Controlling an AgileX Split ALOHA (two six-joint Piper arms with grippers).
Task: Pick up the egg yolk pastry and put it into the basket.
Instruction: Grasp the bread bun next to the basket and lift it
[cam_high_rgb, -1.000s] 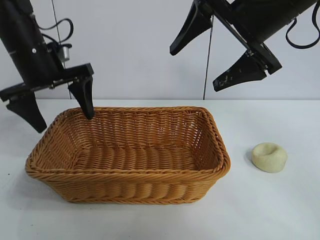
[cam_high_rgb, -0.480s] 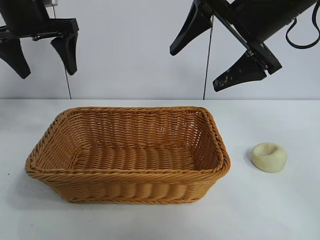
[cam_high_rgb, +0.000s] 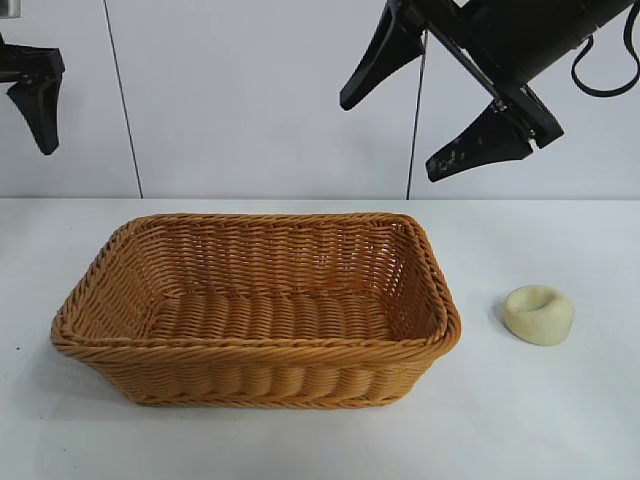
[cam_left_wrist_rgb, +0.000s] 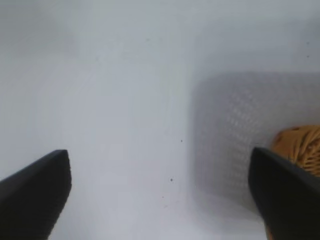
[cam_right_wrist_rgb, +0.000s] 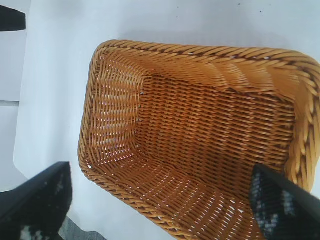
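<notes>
On table: pastry right of basket
Right gripper: spread, high above (empty)
Left gripper: spread

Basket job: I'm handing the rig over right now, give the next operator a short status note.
Left gripper: open, empty, high at the exterior view's left edge, clear of the basket.
Right gripper: open, empty, raised above the basket's right end.
Egg yolk pastry: on the white table to the right of the basket, apart from it, untouched.
Basket: nothing inside.
Done: nothing yet.
Left: grasp the pastry, probably with the right gripper since it is nearer, lift it over the rim and release it in the basket.
</notes>
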